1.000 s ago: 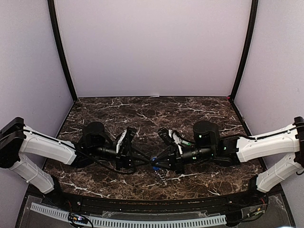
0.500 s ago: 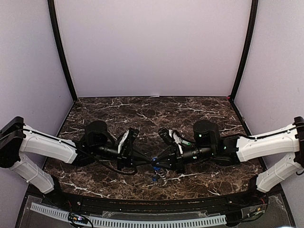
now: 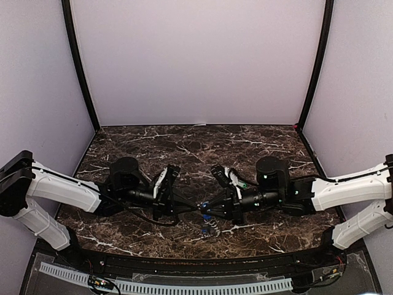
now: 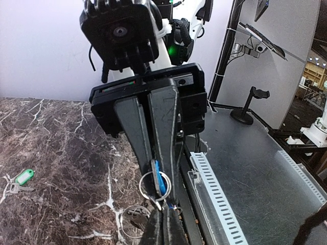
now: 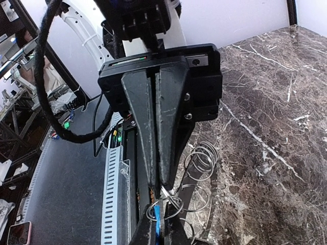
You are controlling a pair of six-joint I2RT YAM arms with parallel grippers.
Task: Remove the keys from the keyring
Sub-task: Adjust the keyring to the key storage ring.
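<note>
Green key (image 4: 24,176), seemingly blue key (image 4: 160,177), brown white-veined table (image 4: 61,127).

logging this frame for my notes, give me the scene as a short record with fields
left gripper: shut, pinching the keyring
right gripper: shut on the blue key
blue key: appears threaded on the keyring, between both grippers
green key: lying on the table, apart from the grippers
other rings: hanging under the grippers
</note>
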